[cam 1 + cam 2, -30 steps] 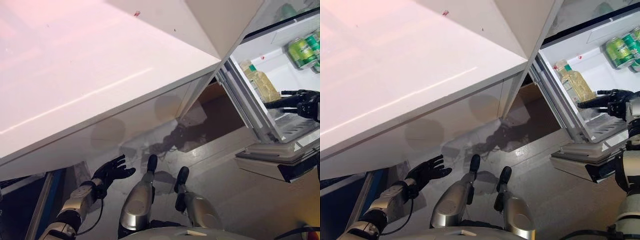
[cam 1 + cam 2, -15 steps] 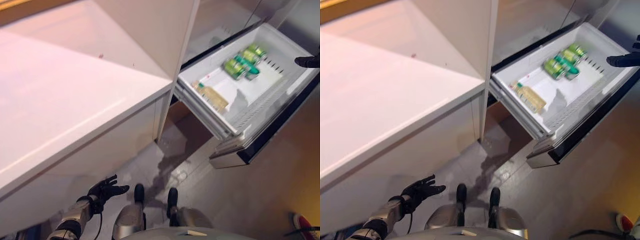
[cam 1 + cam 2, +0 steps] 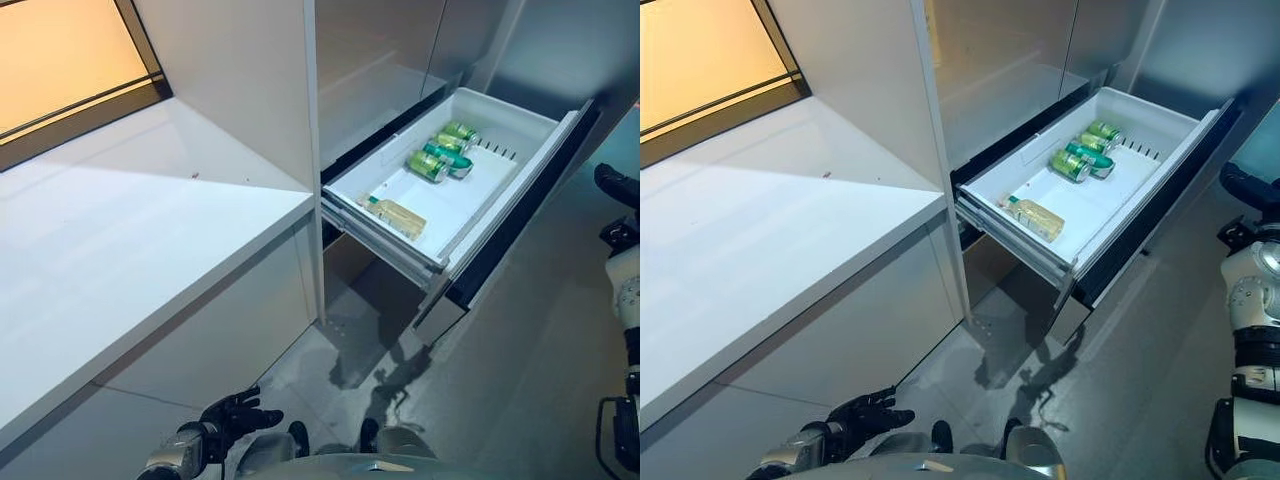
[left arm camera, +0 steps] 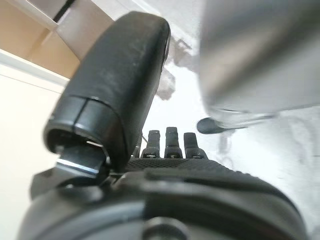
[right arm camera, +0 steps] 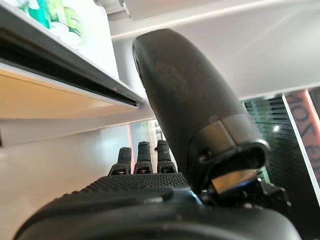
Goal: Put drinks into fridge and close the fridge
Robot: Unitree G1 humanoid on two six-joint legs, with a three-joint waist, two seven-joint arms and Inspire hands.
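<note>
The fridge drawer [image 3: 503, 197] stands pulled out, a white bin with a dark front panel. Inside it, green drink cans [image 3: 441, 156] lie side by side at the far end, and a pale yellow bottle [image 3: 398, 214] lies flat at the near end. My right hand [image 3: 616, 184] shows at the right edge, past the drawer's front and apart from it; in the right wrist view its fingers [image 5: 144, 156] are straight and hold nothing. My left hand [image 3: 236, 417] hangs low above the floor, with spread, empty fingers [image 4: 166, 142].
A long white counter [image 3: 130, 240] runs along the left, under a window [image 3: 60, 55]. A tall white cabinet panel [image 3: 240, 80] separates the counter from the fridge. Grey floor [image 3: 520, 350] lies below and to the right of the drawer.
The camera has pulled back and up, so the whole drawer and the window now show. My right hand has come away from the drawer's rim towards the right. My left hand stays low.
</note>
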